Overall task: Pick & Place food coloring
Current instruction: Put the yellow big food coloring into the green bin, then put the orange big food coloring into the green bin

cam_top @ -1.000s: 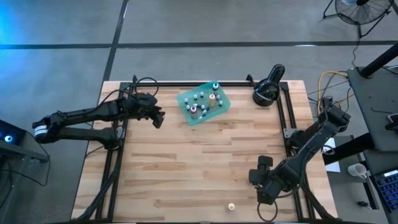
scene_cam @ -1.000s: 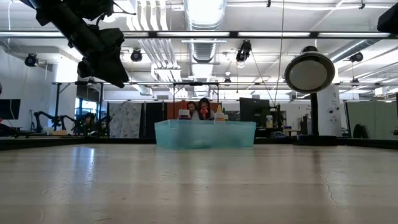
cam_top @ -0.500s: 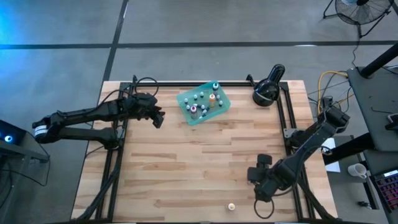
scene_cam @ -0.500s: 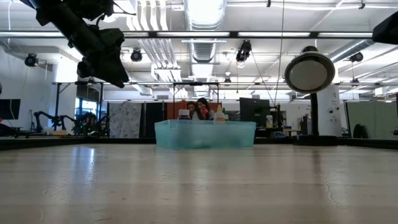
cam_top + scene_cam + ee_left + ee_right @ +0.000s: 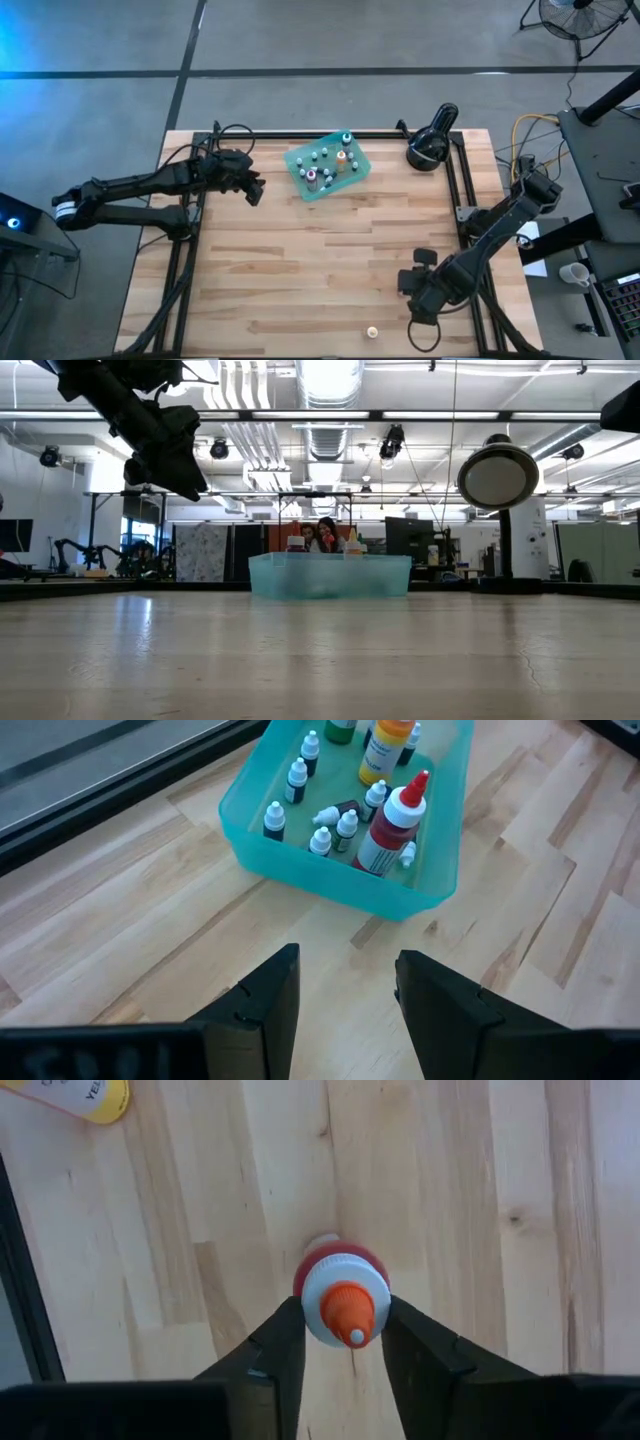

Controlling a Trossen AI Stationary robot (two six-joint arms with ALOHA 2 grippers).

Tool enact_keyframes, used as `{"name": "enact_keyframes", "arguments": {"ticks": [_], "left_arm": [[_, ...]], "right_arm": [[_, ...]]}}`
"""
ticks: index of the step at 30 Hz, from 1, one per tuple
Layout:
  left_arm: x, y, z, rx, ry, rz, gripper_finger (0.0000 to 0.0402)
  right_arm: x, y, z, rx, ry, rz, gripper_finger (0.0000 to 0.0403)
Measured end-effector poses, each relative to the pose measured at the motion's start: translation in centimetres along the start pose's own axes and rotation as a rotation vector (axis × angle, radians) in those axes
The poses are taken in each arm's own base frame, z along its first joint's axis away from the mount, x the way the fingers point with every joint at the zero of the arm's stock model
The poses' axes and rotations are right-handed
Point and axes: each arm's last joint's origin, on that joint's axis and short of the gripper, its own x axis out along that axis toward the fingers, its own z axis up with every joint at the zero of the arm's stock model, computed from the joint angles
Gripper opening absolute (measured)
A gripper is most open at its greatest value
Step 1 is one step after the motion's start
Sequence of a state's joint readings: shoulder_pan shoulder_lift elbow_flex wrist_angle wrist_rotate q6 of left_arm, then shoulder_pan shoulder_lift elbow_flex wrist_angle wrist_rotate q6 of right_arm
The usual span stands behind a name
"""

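Since earlier, my right gripper (image 5: 345,1342) closed on white-capped, orange-tipped bottle (image 5: 343,1298) at table's 5 o'clock. Teal tray (image 5: 296,160) at 12 holds food coloring (image 5: 296,782). Left gripper (image 5: 345,995) open, empty.

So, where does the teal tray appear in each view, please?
High view: teal tray at the table's far middle.
Low view: centre, on the table's far edge.
Left wrist view: ahead of the open left gripper, bottles inside.
Right wrist view: not in it.
Shared landmark: the tall red bottle.
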State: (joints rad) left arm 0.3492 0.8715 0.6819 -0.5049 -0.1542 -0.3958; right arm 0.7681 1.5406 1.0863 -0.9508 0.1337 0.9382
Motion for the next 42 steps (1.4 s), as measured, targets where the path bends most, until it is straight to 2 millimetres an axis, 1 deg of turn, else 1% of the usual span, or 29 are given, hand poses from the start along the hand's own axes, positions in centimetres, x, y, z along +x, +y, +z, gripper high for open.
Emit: {"name": "enact_keyframes", "arguments": {"ticks": [2,4,11,16,25,28,38,42], "left_arm": [[0.0,0.0,0.0,0.0,0.0,0.0,0.014],[0.0,0.0,0.0,0.0,0.0,0.0,0.014],[0.0,0.0,0.0,-0.001,0.0,0.0,0.014],[0.0,0.0,0.0,-0.001,0.0,0.0,0.014],[0.0,0.0,0.0,-0.001,0.0,0.0,0.014],[0.0,0.0,0.0,-0.001,0.0,0.0,0.014],[0.0,0.0,0.0,-0.001,0.0,0.0,0.014],[0.0,0.0,0.0,0.0,0.0,0.0,0.014]], "right_arm": [[0.0,0.0,0.1,0.006,-0.004,0.005,0.0104],[0.0,0.0,0.3,0.012,-0.012,0.015,0.0109],[0.0,0.0,0.4,0.017,-0.016,0.018,0.0167],[0.0,0.0,0.4,0.018,-0.022,0.014,0.018],[0.1,-0.6,1.6,0.05,-0.057,0.015,0.0167],[0.2,-0.7,1.7,0.055,-0.056,0.012,0.016],[0.2,-0.8,1.8,0.048,-0.053,0.013,0.0107],[0.2,-1.1,2.2,0.065,-0.055,0.009,0.0102]]}}
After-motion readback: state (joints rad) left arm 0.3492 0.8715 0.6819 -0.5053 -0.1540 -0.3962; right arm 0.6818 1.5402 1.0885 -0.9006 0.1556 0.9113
